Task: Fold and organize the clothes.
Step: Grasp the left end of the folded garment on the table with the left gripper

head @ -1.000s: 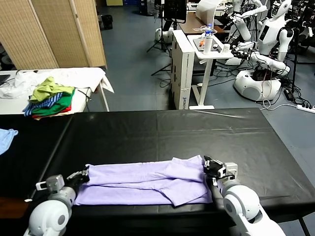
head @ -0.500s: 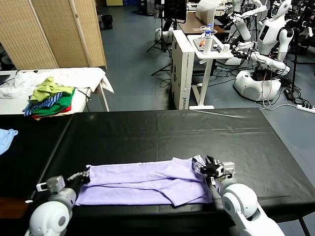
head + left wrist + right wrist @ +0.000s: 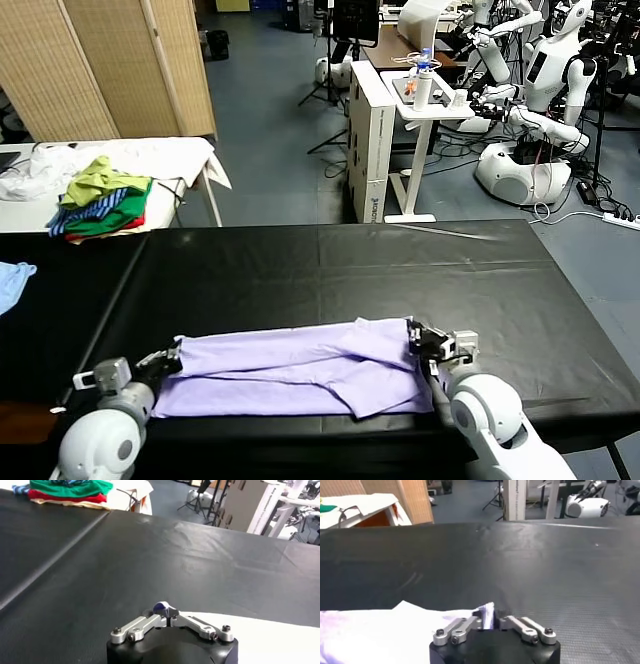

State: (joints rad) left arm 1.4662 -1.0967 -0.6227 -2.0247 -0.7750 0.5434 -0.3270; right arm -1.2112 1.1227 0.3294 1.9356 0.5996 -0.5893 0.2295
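On black counter (image 3: 300, 270) | left gripper (image 3: 170, 357) low, pinching pale lavender thin T-shirt (image 3: 300, 375) left end | right gripper (image 3: 420, 340) low, pinching right end

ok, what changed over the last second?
Right gripper stayed shut on the shirt corner; the corner shifted slightly. Left gripper stayed shut on the opposite end. Shirt otherwise unmoved on the table.
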